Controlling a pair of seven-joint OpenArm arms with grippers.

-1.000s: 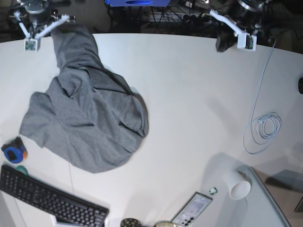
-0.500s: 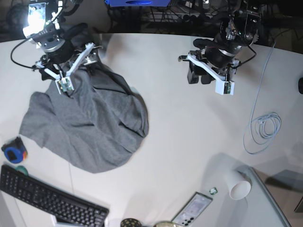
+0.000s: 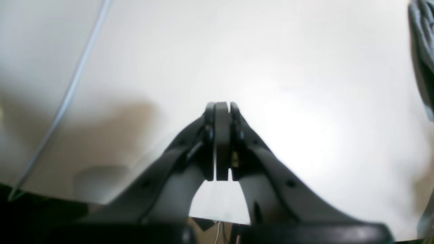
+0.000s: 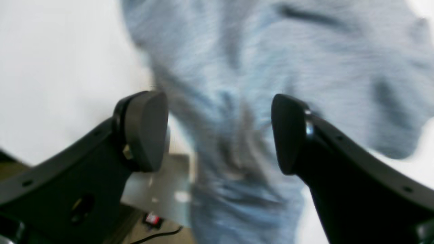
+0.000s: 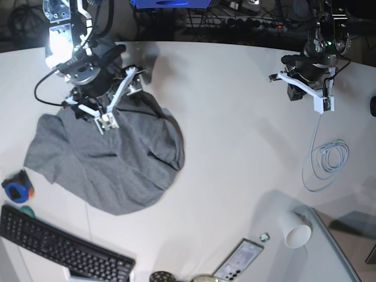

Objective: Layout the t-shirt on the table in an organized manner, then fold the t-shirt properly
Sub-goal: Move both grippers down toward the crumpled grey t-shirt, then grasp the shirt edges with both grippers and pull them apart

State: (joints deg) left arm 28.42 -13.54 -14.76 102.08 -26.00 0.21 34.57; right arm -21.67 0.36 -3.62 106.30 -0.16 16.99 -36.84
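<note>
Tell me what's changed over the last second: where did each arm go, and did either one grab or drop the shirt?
The right gripper came in from the table's far edge over the t-shirt, jaws open, holding nothing. The strip of shirt stretched to the far edge dropped back onto the heap. The left gripper swung toward the middle, then retreated; it is shut and empty over bare table. The cable, cup and keyboard stayed put.

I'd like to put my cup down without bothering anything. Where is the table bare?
The widest bare stretch of the table lies mid-table, between the t-shirt and the coiled cable. The near edge is crowded: keyboard, phone, paper cup. The left side is under the shirt.
</note>
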